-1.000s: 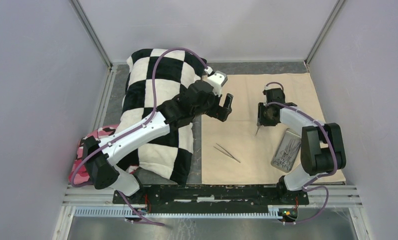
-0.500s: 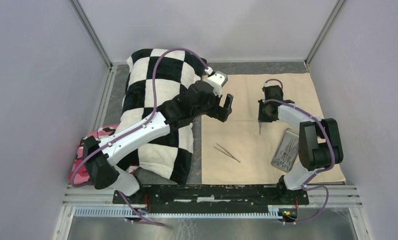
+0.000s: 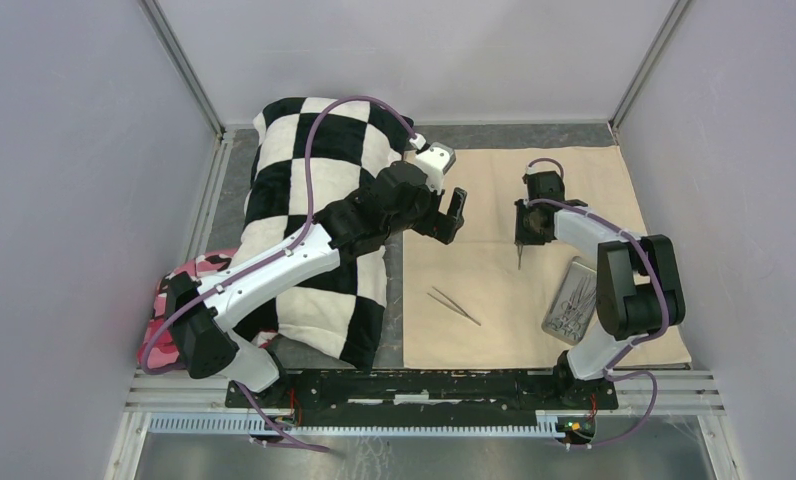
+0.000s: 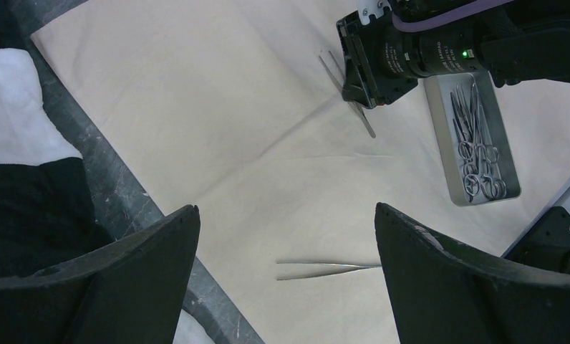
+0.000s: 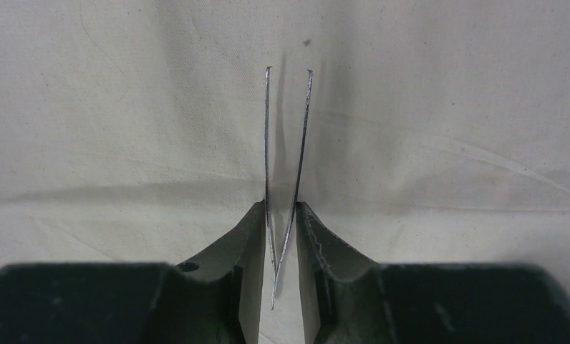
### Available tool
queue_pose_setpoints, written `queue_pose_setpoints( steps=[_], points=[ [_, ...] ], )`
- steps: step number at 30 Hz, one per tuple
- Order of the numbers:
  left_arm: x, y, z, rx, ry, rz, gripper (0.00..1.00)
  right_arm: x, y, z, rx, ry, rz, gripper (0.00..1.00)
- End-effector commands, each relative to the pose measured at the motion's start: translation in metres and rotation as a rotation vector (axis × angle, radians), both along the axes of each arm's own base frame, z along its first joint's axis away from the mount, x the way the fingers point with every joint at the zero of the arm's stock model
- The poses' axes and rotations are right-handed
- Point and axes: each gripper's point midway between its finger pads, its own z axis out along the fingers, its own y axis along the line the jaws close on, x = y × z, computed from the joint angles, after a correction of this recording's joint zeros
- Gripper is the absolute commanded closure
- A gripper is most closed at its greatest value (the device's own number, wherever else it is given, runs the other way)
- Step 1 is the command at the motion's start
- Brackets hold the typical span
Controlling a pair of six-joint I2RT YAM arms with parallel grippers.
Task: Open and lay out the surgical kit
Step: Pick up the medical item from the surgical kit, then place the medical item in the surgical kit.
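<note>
The beige cloth wrap (image 3: 474, 190) of the surgical kit lies spread flat on the right half of the table. My right gripper (image 3: 521, 238) is low over its middle, closing on a thin pair of steel tweezers (image 5: 267, 143) whose prongs point away from the wrist. In the right wrist view both fingers (image 5: 248, 229) close in on its spread arms. A second pair of tweezers (image 3: 456, 306) lies loose nearer the front. The grey metal tray (image 3: 581, 263) holds scissor-handled forceps (image 4: 479, 158) at the cloth's right edge. My left gripper (image 3: 444, 225) hangs open and empty above the cloth's left part.
A black-and-white checkered pillow (image 3: 314, 170) fills the left side under my left arm, with a pink camouflage cloth (image 3: 189, 280) at its near left corner. Grey walls close in three sides. A dark strip of bare table (image 4: 117, 193) runs between pillow and cloth.
My right gripper narrowed onto the tweezers and shifted slightly toward the far side, turning the tweezers a little. The left arm stayed still.
</note>
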Motion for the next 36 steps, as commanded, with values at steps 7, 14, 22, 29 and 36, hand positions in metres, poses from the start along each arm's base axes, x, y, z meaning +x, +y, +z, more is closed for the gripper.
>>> queue_pose_setpoints(
  steps=[7,14,22,29,36],
  points=[
    [0.002,-0.002,0.018,-0.019,-0.042,-0.004,0.03,0.017,0.003,0.010,-0.019,-0.050,0.013,0.79],
    [0.002,-0.002,0.018,-0.016,-0.043,0.000,0.03,0.024,0.028,0.035,-0.019,-0.119,0.134,0.94],
    [0.014,0.016,0.024,0.015,-0.078,0.109,0.03,0.002,0.152,0.061,0.174,-0.225,0.545,0.96],
    [0.041,0.072,0.043,0.067,-0.166,0.461,0.03,-0.032,0.218,0.055,0.246,-0.215,0.771,0.92],
    [0.045,0.096,0.057,0.065,-0.196,0.594,0.02,-0.065,0.232,0.044,0.211,-0.182,0.907,0.92]
  ],
)
